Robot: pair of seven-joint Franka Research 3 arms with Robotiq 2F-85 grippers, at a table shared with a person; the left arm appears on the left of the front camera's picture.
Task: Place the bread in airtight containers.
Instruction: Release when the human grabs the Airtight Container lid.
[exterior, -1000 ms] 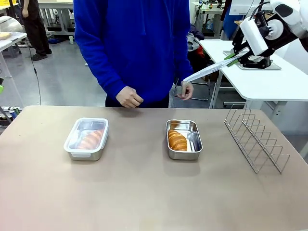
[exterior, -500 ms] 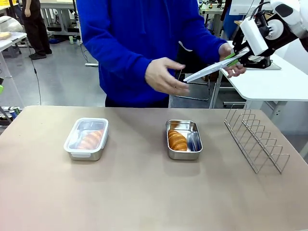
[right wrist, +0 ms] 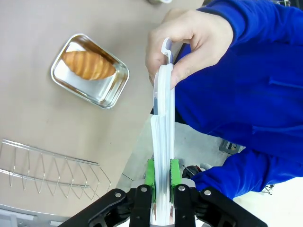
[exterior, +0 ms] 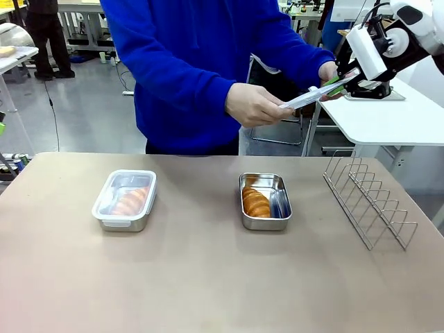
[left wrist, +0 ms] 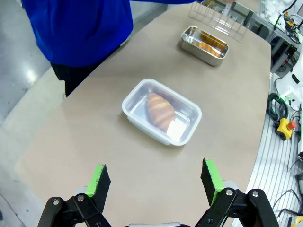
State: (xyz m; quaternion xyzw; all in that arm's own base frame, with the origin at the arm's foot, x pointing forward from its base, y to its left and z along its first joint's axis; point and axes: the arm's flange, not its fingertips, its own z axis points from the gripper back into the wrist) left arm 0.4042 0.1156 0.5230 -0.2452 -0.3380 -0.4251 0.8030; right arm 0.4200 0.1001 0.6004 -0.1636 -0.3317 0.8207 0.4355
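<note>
A lidded airtight container [exterior: 125, 200] at the table's left holds one bread croissant [exterior: 132, 202] under its clear lid. A second container [exterior: 265, 201] stands open near the middle with a croissant [exterior: 254, 203] inside. My right gripper [exterior: 340, 82], raised at the far right, is shut on a clear plastic lid [exterior: 309, 97]. The person's hand [exterior: 258, 104] grips that lid's free end. In the right wrist view the gripper [right wrist: 162, 172] clamps the lid [right wrist: 162, 109] edge-on, the hand [right wrist: 189, 42] at its tip. My left gripper [left wrist: 155, 177] hangs open high over the table's near left side.
A wire rack [exterior: 368, 198] stands on the table's right side, beside the open container. The person in a blue sweater stands at the far edge, with the other hand [exterior: 329, 73] close to my right gripper. A white table [exterior: 388, 121] lies behind the rack.
The person's hands rose from the waist to the lid, and one hand now grips its free end. Both grippers and both containers stayed put.
</note>
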